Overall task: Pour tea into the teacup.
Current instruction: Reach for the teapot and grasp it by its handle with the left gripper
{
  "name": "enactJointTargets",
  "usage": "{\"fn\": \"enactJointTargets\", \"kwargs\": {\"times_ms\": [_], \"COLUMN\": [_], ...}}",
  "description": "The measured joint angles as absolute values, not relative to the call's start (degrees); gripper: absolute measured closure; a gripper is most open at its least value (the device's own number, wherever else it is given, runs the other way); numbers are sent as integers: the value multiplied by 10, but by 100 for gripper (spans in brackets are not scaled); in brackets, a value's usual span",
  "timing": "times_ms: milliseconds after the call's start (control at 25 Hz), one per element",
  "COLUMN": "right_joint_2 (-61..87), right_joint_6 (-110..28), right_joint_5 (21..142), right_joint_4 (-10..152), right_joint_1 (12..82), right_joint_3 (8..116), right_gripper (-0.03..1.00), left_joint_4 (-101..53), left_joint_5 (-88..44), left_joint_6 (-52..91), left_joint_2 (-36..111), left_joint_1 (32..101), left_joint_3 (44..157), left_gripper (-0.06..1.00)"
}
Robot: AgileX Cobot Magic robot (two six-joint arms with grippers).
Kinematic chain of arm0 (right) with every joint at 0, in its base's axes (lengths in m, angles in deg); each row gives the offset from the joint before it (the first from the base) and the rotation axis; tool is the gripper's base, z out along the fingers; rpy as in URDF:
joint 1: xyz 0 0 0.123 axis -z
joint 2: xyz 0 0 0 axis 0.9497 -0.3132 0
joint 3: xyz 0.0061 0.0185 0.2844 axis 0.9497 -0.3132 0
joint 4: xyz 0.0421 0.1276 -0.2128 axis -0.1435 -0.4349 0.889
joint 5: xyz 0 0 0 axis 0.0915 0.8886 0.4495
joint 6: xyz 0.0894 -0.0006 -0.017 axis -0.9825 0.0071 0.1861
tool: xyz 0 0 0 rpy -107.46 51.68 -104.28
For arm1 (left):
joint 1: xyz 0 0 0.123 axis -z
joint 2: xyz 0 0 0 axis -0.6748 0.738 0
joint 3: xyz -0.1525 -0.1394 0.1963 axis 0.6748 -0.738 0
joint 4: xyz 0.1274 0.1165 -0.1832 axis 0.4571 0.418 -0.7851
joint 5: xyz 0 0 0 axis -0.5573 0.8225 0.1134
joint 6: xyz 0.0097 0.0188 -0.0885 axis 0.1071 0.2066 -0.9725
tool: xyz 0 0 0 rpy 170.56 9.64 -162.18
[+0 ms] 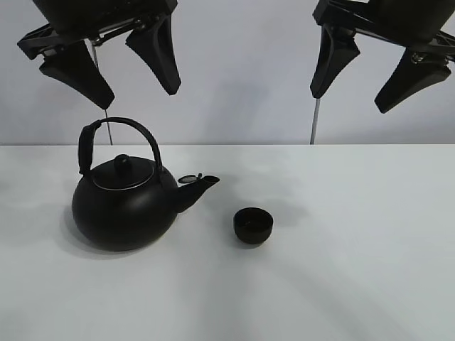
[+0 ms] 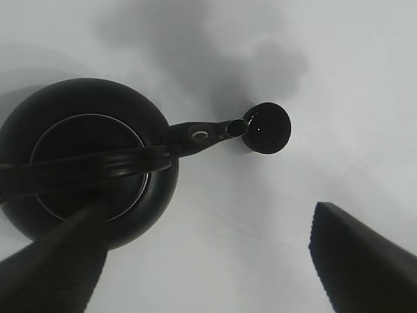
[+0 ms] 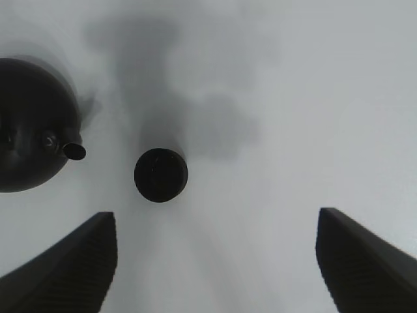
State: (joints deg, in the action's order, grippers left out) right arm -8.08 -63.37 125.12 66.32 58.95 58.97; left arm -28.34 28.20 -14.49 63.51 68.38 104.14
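Two black grippers hang high over the flat white table [image 1: 355,270]. The left gripper [image 1: 137,94] has its fingers spread wide apart with nothing between them, and it is above the big round black metal kettle [image 1: 124,209] with the arched handle. The right gripper [image 1: 348,99] is spread wide too and holds nothing. The small round black teacup [image 1: 253,226] with no handle stands upright on the table, near the middle, just beside the kettle's spout [image 1: 202,186] but not touching it. The spout points at the teacup. The kettle's lid [image 1: 122,172] is on.
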Motion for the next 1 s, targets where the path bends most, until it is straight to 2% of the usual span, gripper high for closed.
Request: {"fn": "enactJointTargets", "kwargs": {"times_ms": [1000], "right_joint_2": [-81], "right_joint_6": [-674], "right_joint_5": [1219], "right_joint_4": [663], "right_joint_1": [589], "right_joint_3": [590], "right_gripper": [39], "left_joint_4": [-283], "left_joint_5": [282], "left_joint_6": [-145], "left_joint_2": [635], "left_joint_1": [684], "left_joint_3": [1041], "left_gripper": [33]}}
